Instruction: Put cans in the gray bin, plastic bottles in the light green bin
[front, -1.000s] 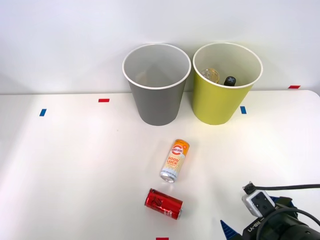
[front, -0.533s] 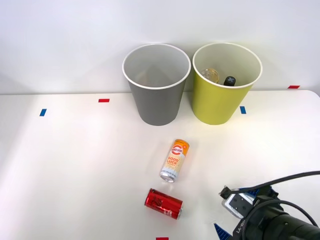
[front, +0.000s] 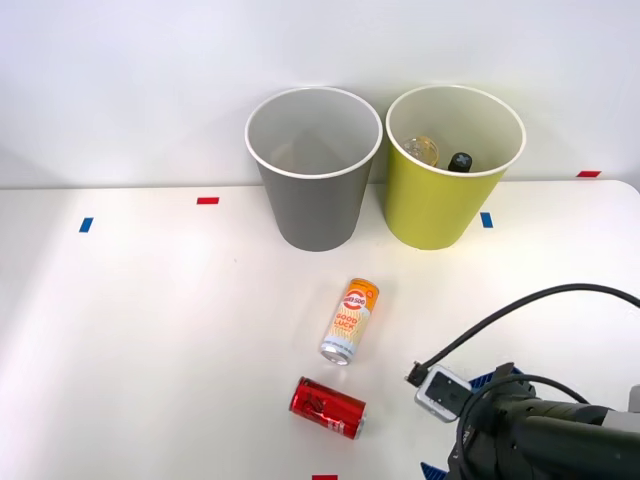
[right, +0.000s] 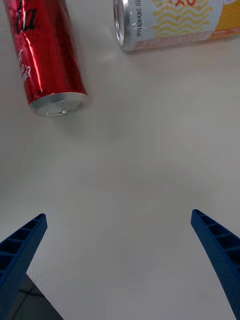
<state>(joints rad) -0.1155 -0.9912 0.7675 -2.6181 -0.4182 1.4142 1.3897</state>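
Behind the white tabletop (front: 150, 330) a plain pale wall (front: 120, 80) is seen. At the tabletop's far edge, the gray bin (front: 314, 168) and the light green bin (front: 454, 166) are stood upright side by side, nearly touching, the gray one to the left. Two plastic bottles are held inside the light green bin: a clear, amber-tinted one (front: 422, 150) and a black-capped one (front: 460, 161). Nearer the robot, two cans are laid on their sides on the bare surface, just apart: the orange-and-white can (front: 350, 320) and, closer still, the red can (front: 327, 407). The right end effector (right: 120, 260) is held low over the tabletop near both cans, its blue fingers (right: 20, 250) spread wide with nothing between them. Small red (front: 207, 200) and blue (front: 85, 224) tape marks are stuck to the tabletop.
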